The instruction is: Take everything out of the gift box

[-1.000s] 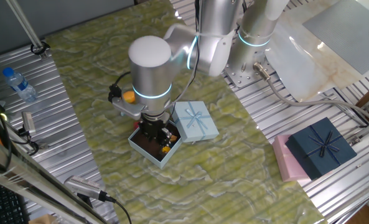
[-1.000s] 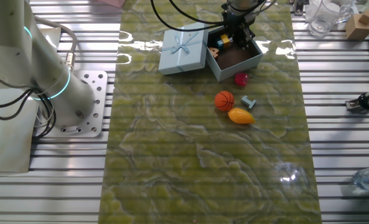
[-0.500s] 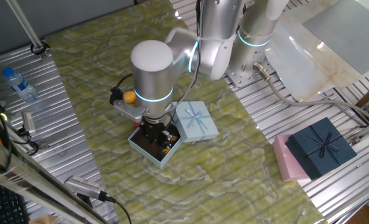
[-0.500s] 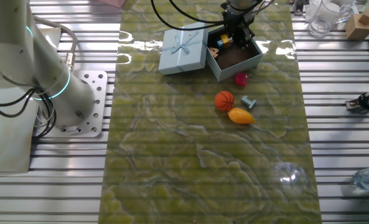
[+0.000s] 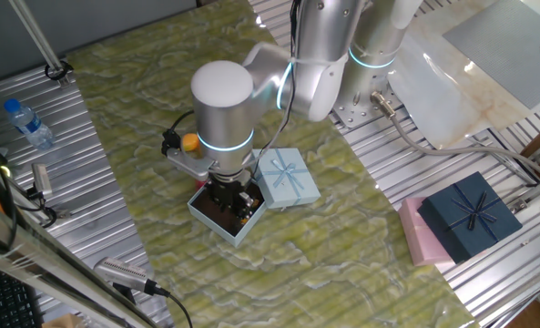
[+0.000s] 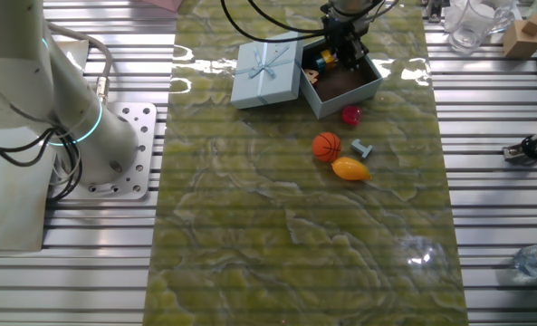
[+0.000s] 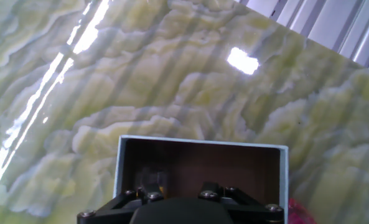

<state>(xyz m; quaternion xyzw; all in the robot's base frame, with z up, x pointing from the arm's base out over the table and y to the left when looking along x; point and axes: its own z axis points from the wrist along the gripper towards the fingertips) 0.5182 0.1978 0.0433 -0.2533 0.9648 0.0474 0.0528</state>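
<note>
Arm's gripper (image 6: 343,56) is down inside the pale-blue gift box (image 6: 363,91); can't tell if the jaws are parted or clamped. Lid (image 6: 268,71) sits touching the box's side. Outside, near the box: basketball (image 6: 327,147), mango-like fruit (image 6: 350,168), magenta piece (image 6: 350,115). Small yellow-orange bits (image 6: 322,60) are in the box.

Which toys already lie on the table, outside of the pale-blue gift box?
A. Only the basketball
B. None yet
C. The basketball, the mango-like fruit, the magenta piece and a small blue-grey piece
C: the other fixed view shows the basketball, mango-like fruit, magenta piece and blue-grey piece beside the gift box.
</note>
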